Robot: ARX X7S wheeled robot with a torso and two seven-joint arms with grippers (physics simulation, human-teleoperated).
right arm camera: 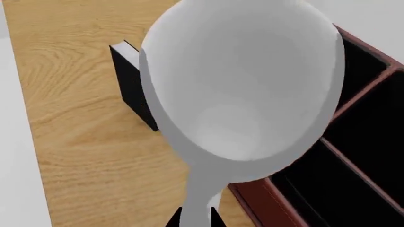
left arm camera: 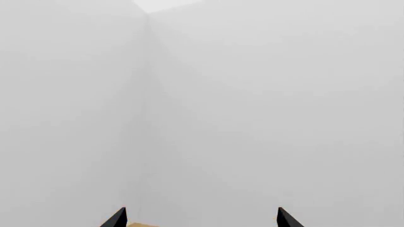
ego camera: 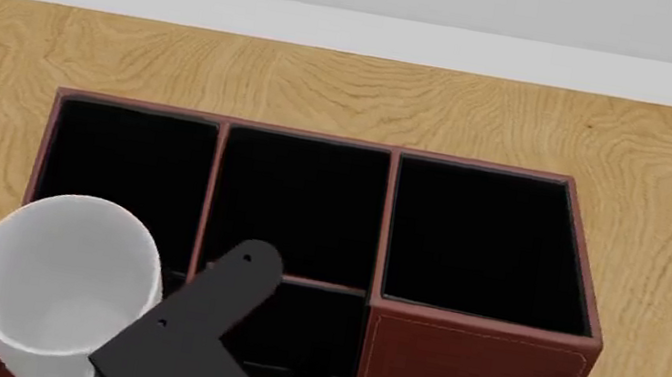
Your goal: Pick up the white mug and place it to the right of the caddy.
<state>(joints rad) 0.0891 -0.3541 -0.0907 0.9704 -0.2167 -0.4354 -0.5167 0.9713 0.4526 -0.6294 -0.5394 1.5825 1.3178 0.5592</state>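
Filling the right wrist view, the white mug [right arm camera: 243,90] is pinched by its handle in the right gripper [right arm camera: 196,218], held above the caddy [ego camera: 469,372] at its left end; left gripper [left arm camera: 200,218] spread apart, holding nothing

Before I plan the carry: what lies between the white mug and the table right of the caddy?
The caddy itself, as the head view shows.
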